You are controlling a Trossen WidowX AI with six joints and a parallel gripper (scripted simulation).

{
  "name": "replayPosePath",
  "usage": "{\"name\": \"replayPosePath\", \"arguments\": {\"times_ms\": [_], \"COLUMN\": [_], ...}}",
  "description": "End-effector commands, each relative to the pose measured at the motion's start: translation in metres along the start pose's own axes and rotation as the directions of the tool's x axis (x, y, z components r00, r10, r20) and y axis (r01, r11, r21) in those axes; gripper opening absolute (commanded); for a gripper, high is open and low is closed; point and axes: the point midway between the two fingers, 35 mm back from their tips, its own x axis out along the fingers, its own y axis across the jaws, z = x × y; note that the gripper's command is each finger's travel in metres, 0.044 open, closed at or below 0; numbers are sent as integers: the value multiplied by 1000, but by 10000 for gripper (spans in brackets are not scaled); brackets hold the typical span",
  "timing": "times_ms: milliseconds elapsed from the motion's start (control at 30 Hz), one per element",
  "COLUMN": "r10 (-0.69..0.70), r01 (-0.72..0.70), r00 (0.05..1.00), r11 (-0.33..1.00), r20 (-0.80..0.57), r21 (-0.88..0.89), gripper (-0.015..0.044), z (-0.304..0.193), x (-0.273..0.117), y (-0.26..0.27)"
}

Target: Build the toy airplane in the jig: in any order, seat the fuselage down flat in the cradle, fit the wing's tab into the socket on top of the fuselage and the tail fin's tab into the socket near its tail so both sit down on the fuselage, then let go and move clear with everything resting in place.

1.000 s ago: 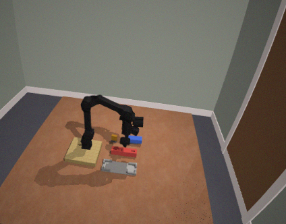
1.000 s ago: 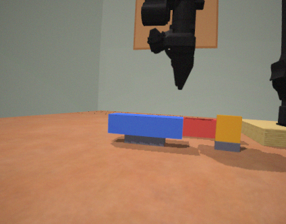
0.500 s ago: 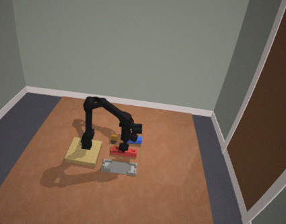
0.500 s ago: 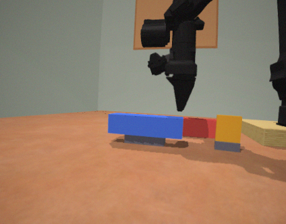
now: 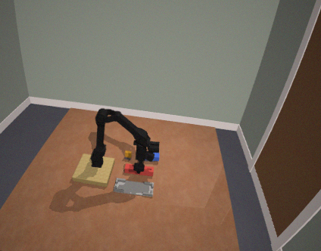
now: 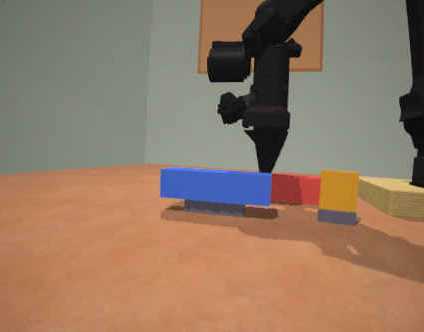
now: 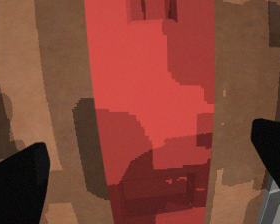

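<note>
The red fuselage (image 5: 129, 169) (image 6: 296, 190) (image 7: 136, 65) lies on the table between the cradle and the other parts. Two recesses show in its top in the wrist view, one shaded. My gripper (image 5: 138, 168) (image 6: 266, 170) (image 7: 155, 141) is open and empty, pointing straight down low over the fuselage, one finger on each side of it with a gap. The grey cradle (image 5: 134, 187) is empty, beside the fuselage. The blue wing (image 5: 156, 156) (image 6: 216, 187) stands on a dark grey piece, partly hidden by the arm in the top view. The yellow tail fin (image 5: 128, 154) (image 6: 339, 191) also stands on a grey piece.
The arm's base stands on a pale yellow block (image 5: 84, 175) (image 6: 376, 192) left of the parts in the top view. The wing and tail fin lie on the side of the fuselage away from the cradle. A cradle edge shows at the right of the wrist view.
</note>
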Motion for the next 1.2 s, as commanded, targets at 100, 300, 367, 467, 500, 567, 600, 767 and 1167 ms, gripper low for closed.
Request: {"name": "replayPosePath", "arguments": {"times_ms": [100, 300, 367, 467, 500, 567, 600, 767, 1167], "r10": [-5, -5, -5, -5, -5, -5, -5, -5, -5], "r01": [5, 5, 5, 5, 5, 5, 5, 5, 5], "r00": [1000, 1000, 1000, 1000, 1000, 1000, 1000, 1000, 1000], "r11": [1000, 1000, 1000, 1000, 1000, 1000, 1000, 1000, 1000], "r20": [-1, -1, -1, -2, -2, -2, -2, -2, -1], "r21": [3, 3, 3, 3, 3, 3, 3, 3, 3], "gripper": [440, 440, 440, 440, 440, 387, 361, 230, 52], "z": [0, -1, -1, -2, -2, -2, -2, -2, -1], "x": [12, 22, 25, 28, 29, 29, 29, 29, 27], "y": [-1, -1, -1, -1, -1, -1, -1, -1, -1]}}
